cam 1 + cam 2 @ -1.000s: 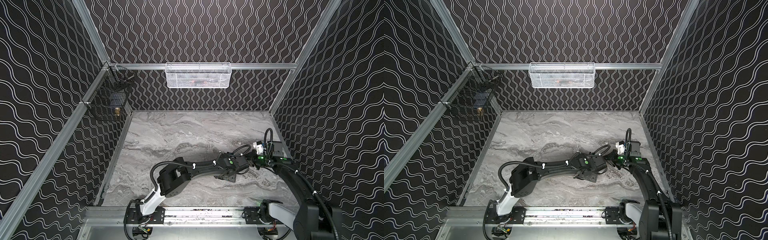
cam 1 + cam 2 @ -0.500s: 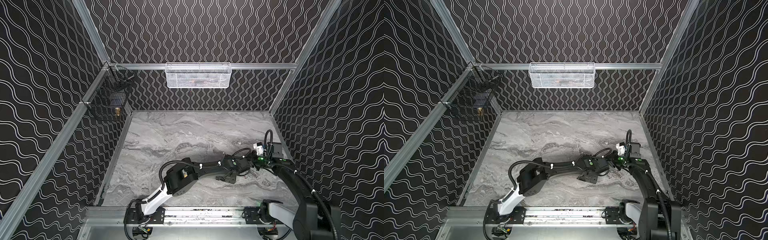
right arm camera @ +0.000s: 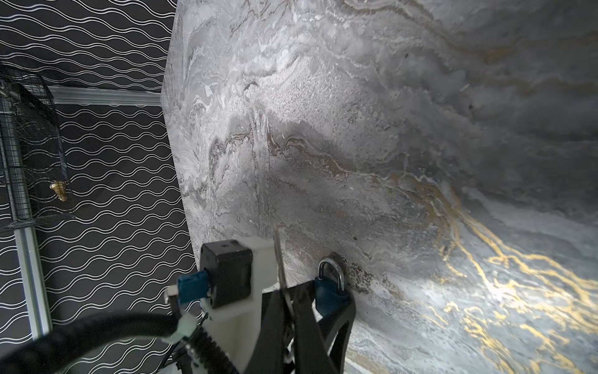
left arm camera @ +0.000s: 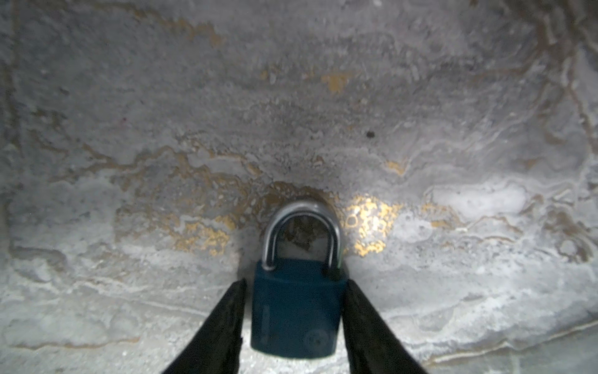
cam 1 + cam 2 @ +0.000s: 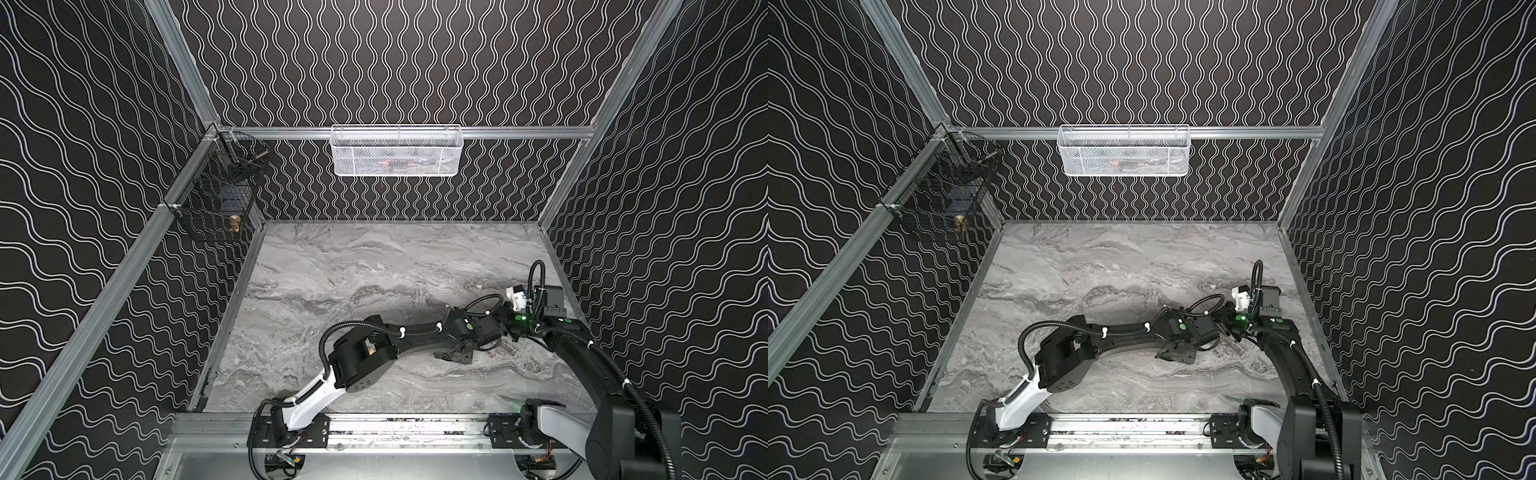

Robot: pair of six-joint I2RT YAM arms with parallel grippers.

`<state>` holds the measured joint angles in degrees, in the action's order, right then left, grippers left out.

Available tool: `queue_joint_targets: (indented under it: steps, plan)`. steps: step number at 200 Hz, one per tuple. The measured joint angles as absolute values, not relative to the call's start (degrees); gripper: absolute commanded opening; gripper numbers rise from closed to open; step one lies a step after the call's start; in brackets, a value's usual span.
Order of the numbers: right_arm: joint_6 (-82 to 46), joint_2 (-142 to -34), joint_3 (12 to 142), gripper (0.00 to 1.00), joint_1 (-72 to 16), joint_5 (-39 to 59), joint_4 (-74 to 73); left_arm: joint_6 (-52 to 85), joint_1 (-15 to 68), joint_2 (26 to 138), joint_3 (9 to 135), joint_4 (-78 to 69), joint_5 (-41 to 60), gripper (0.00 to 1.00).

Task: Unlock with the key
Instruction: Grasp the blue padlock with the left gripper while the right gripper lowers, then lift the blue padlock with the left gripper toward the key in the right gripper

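Blue padlock [image 4: 296,317] lies flat on the marble table [image 5: 374,270], front-right area, hidden under the arms in both top views. Its shackle [image 4: 302,226] sits down in the body and points away from the left gripper [image 4: 296,283].

Handling guess: small solid metal block, dense for its size, rigid, painted sides probably slick, not fragile. Best hold is across the 2 flat sides of the body, shackle left free. Keyway not visible from here.

The left gripper's 2 fingers [image 4: 226,323] bracket exactly those sides, 1 against the body, the other at or just off it. Can't tell if that's a firm clamp. Left arm is stretched low and long across the table, wrist close to the surface.

Right gripper [image 3: 289,311] is pinched together on the key [image 3: 279,255], a thin blade seen edge-on: stiff, likely to swivel in the grip. Right arm is bent down just beside the left wrist, key near the lock, not inserted.
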<state>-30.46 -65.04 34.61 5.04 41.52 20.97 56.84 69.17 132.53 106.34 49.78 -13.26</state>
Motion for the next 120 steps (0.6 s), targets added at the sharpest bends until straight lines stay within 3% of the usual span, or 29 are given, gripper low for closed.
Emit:
queue_joint_targets:
  steps: [54,120]
  plan:
    - [-30.4,-65.1,34.6,0.00,5.0,42.3,21.0,56.6,69.0,131.8,105.1,48.4,-14.0,0.36]
    - [-30.3,-65.1,34.8,0.00,4.9,44.6,20.8,58.3,67.3,123.6,96.4,47.7,-11.3,0.28]
